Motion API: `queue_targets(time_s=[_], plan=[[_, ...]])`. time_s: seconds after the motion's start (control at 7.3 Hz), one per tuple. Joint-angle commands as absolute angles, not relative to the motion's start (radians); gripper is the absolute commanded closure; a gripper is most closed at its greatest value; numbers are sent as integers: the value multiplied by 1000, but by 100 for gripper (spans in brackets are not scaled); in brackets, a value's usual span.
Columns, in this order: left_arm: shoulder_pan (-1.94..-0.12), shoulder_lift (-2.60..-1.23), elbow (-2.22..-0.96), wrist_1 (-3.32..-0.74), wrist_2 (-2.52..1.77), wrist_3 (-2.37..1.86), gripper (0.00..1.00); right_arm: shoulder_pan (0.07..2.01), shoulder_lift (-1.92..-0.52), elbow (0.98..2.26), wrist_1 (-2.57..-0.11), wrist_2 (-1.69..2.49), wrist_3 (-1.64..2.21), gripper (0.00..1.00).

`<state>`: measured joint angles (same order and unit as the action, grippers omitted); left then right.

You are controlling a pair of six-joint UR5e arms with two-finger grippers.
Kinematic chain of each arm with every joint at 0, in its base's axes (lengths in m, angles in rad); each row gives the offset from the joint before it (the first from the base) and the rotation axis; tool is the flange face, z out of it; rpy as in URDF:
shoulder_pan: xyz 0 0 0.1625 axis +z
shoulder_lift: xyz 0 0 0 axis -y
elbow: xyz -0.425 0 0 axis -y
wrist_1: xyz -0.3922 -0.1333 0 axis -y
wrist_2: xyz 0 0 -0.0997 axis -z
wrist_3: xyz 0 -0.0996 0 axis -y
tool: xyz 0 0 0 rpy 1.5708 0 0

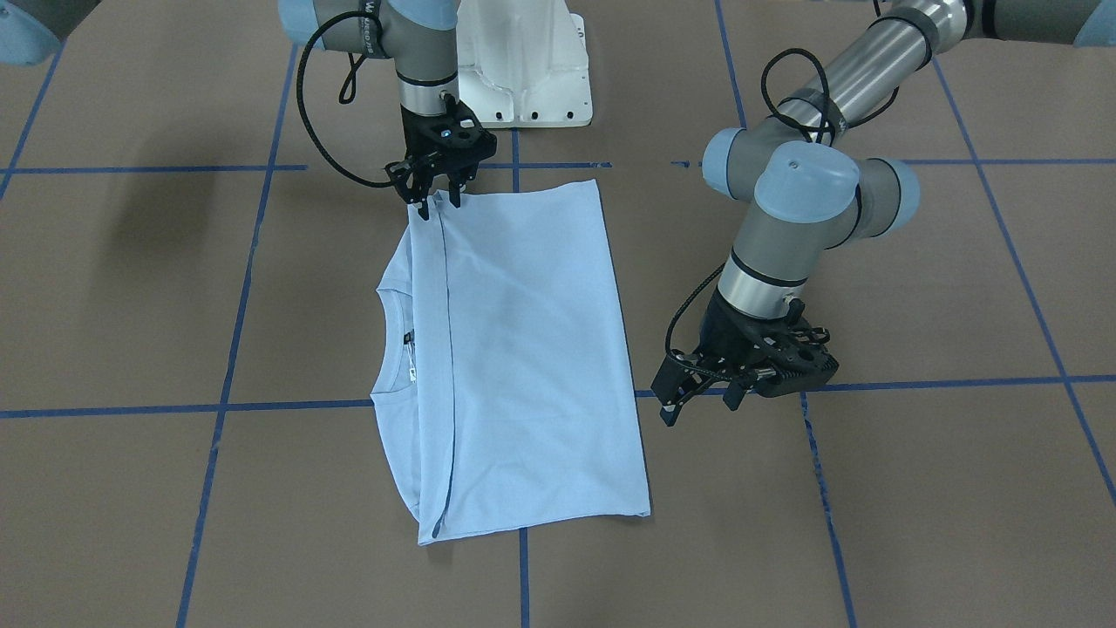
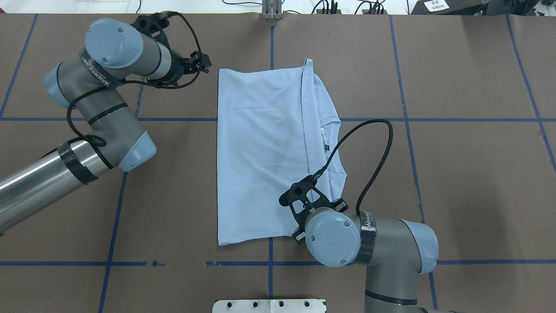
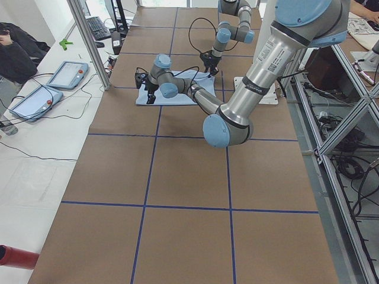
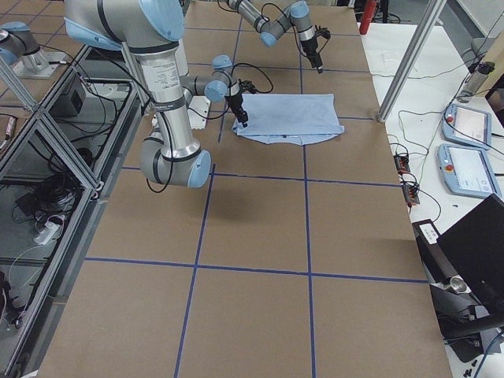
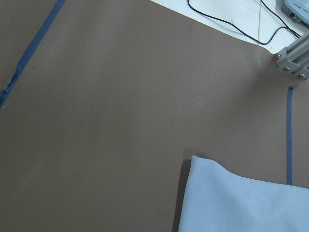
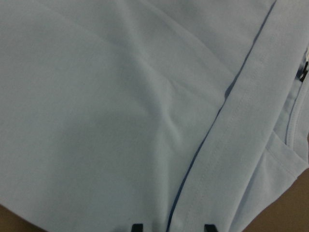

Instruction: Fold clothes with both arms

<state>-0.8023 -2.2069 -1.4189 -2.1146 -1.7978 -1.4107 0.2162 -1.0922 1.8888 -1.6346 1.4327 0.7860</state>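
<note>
1. The light blue T-shirt (image 1: 532, 349) lies flat on the brown table (image 1: 915, 488), about mid-table in front of the white pedestal base (image 1: 523, 61). It sits across the blue tape lines (image 1: 296, 406).
2. It is doubled over on itself. The lower half is laid up over the chest, so the top layer is a plain, smooth rectangle with only faint creases.
3. The stitched hem (image 1: 447, 349) of that top layer runs straight across the shirt just short of the neck, with a thin dark line along it.
4. Past the hem the round collar (image 1: 388, 340) and shoulders stick out, with a small dark label (image 1: 407, 336) inside the neck.
5. The right gripper (image 1: 440, 201) points down at the shirt's corner nearest the base, right at the end of the hem. Its jaws are apart. In the right wrist view both fingertips (image 6: 137, 226) show at the cloth's edge, one on each side of the hem line, and the fabric lies flat between them.
6. The left gripper (image 1: 700, 403) is off the shirt, over bare table just beside the folded edge. Its fingers are spread and hold nothing.
</note>
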Motion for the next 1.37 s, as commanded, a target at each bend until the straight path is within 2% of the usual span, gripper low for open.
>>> queue_targets(time_s=[0.0, 0.14, 1.23], plan=[[-802, -2206, -1419, -2117, -1798, -1411, 0, 221, -1109, 1890, -1635, 1422, 752, 58], [-802, -2206, -1417, -2118, -1798, -1411, 0, 216, -1111, 1890, -1635, 1424, 752, 64], [-802, -2198, -1417, -2118, -1798, -1410, 0, 213, -1100, 1894, -1632, 1422, 750, 64]])
